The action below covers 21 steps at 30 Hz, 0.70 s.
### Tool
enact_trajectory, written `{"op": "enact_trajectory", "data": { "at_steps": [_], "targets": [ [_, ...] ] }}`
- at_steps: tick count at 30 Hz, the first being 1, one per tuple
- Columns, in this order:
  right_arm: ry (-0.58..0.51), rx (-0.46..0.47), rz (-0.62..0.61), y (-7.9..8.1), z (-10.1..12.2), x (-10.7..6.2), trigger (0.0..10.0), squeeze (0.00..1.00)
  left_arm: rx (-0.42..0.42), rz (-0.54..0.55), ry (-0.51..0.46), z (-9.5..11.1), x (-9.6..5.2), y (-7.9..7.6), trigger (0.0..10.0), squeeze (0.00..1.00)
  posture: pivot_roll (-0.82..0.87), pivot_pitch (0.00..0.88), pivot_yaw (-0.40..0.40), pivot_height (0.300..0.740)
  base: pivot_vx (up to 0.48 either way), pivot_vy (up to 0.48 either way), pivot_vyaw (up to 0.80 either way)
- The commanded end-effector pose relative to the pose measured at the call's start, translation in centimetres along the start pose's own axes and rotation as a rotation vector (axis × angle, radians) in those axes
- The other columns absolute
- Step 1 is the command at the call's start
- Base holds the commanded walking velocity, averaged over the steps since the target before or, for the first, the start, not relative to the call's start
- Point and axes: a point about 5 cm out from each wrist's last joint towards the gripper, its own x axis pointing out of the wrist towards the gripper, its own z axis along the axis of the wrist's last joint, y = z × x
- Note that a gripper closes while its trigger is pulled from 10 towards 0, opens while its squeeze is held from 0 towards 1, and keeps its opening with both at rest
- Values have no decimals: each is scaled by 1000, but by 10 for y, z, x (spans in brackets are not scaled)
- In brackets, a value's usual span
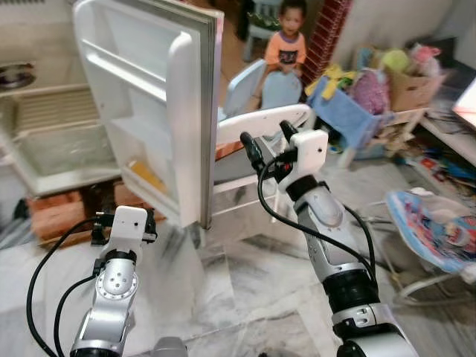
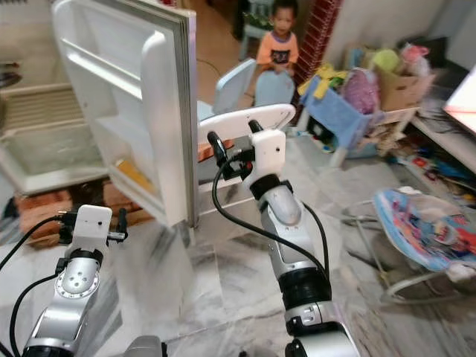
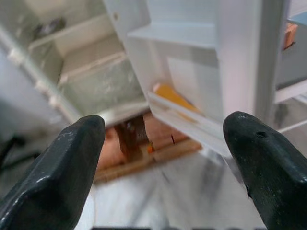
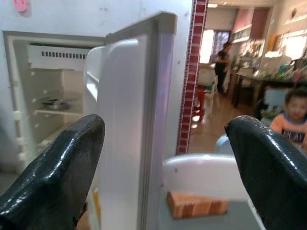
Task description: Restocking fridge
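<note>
Both pincers open, fridge door (image 1: 160, 104) ahead

Head views: bright, even daylight, soft shadows. Motion smear on the marble floor (image 1: 245, 297) beneath my arms; straight edges bow toward the frame corners. My right wrist view: the far room (image 4: 240, 43) is overexposed, with glare from its window. My fingers (image 3: 53, 177) are sharp, in focus. The fridge door (image 1: 160, 104) is near blown-out white.
</note>
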Motion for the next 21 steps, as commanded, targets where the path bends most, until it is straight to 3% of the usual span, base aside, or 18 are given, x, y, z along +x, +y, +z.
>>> {"op": "enact_trajectory", "data": {
  "at_steps": [1,9,15,17,21],
  "targets": [
    [-3,5,-20,-4,1,0,10000,0,-6,-3,-21,5,1,1,10000,0,142,0,-35,740,0,0,0],
    [7,2,-30,-5,-3,-6,10000,0,-25,44,-59,10,1,10,10000,0,138,0,-33,740,0,0,0],
    [41,-20,-92,-14,-12,-22,10000,0,-53,80,-99,13,-3,17,10000,0,141,0,-36,740,288,0,0],
    [85,-16,-140,-20,-23,-40,10000,0,-69,83,-146,18,-6,20,10000,0,143,0,-37,740,377,0,0],
    [109,-3,-149,-18,-28,-48,10000,0,-70,84,-153,18,-9,20,10000,0,139,0,-36,740,465,0,0]
  ]
}}
